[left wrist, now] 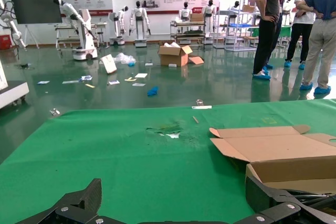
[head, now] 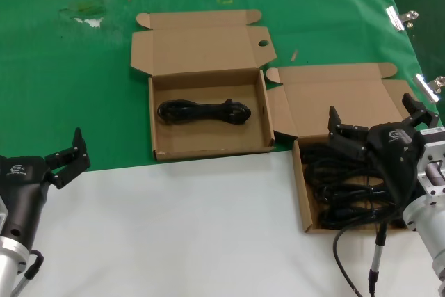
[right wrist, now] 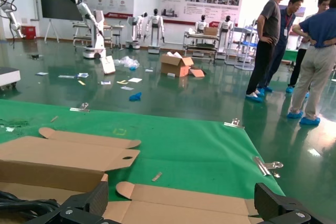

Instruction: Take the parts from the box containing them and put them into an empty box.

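Observation:
A brown cardboard box [head: 303, 193] at the right holds a tangle of several black cables [head: 334, 179], its lid [head: 348, 99] open behind. My right gripper [head: 371, 111] hovers over this box, open and empty; in the right wrist view [right wrist: 184, 200] its fingers [right wrist: 97, 198] span the lid [right wrist: 184, 208]. The twin box [head: 156, 119] in the middle holds one coiled black cable bundle [head: 203, 111], lid [head: 201, 39] open. My left gripper [head: 68, 160] is open and empty at the lower left, away from both boxes; it also shows in the left wrist view [left wrist: 176, 198].
The middle box lies on a green mat [head: 69, 67] with a torn patch [head: 87, 15], the right one mostly on the white tabletop. White tabletop [head: 195, 220] is at the front. Metal clips [head: 400, 17] sit on the right table edge. People [right wrist: 273, 35] stand beyond the table.

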You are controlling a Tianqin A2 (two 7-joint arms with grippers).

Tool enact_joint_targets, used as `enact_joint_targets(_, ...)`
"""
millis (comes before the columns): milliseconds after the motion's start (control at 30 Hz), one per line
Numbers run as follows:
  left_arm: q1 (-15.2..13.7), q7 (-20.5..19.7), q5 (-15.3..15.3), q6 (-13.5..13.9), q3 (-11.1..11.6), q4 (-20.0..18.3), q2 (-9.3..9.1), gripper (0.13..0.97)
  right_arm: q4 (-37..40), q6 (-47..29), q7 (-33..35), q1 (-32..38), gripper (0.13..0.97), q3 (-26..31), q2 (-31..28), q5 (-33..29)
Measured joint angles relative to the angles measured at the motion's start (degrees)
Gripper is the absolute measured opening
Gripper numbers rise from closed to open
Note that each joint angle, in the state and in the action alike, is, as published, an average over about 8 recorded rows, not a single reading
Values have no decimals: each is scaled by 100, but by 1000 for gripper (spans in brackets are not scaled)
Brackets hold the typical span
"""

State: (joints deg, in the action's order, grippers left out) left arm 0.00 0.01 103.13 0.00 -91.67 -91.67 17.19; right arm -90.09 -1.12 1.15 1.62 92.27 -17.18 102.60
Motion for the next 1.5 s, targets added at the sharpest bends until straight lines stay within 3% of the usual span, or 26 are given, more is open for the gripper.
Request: enact_joint_targets(1500,0,-1,0,0,0,0,0,965,0,0,0,0,966,0,0,0)
